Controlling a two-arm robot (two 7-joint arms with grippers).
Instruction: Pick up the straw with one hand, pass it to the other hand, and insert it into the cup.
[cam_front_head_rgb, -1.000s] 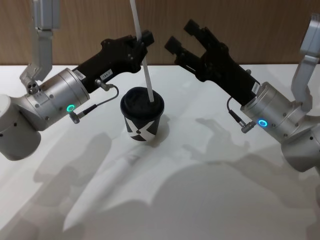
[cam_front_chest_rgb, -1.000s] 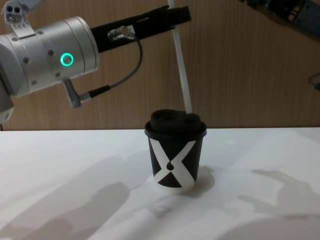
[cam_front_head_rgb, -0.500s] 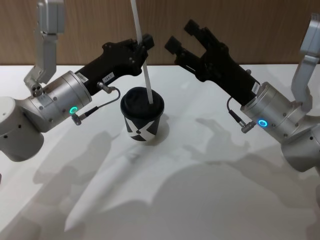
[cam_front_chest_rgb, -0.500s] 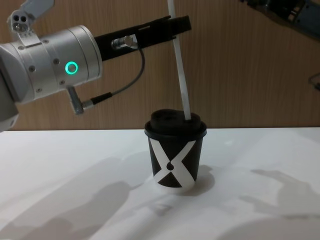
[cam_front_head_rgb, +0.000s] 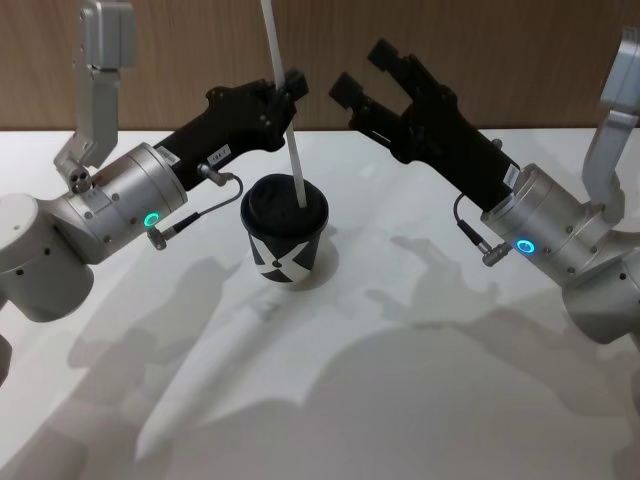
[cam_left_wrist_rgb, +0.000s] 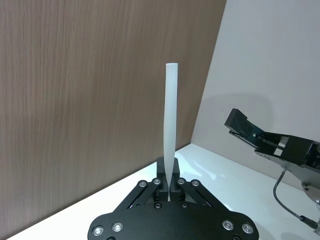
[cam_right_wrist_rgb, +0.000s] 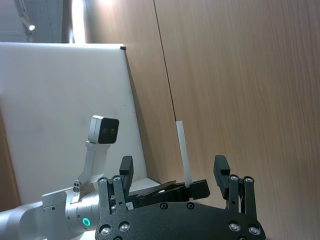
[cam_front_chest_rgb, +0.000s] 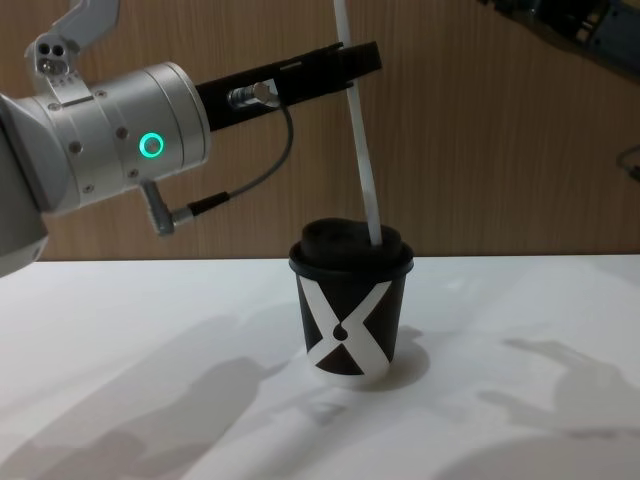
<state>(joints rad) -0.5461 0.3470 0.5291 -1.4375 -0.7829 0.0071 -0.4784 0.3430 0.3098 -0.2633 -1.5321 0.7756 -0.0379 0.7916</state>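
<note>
left gripper (cam_front_head_rgb: 291, 84): pinched shut on the straw (cam_front_head_rgb: 283, 105), above the cup (cam_front_head_rgb: 284, 232)
straw: long axis near vertical, lower tip at the domed lid (cam_front_chest_rgb: 351, 243) (entry not clear)
right gripper (cam_front_head_rgb: 372, 72): fingers spread, empty, near the straw
step: insertion; next, push straight down, then release

Above the cup (cam_front_head_rgb: 284, 230), the straw (cam_front_head_rgb: 285, 110) and left tool (cam_front_head_rgb: 290, 85) block access.

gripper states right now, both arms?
Left gripper: shut on the straw, above the cup.
Right gripper: open, holding nothing.
</note>
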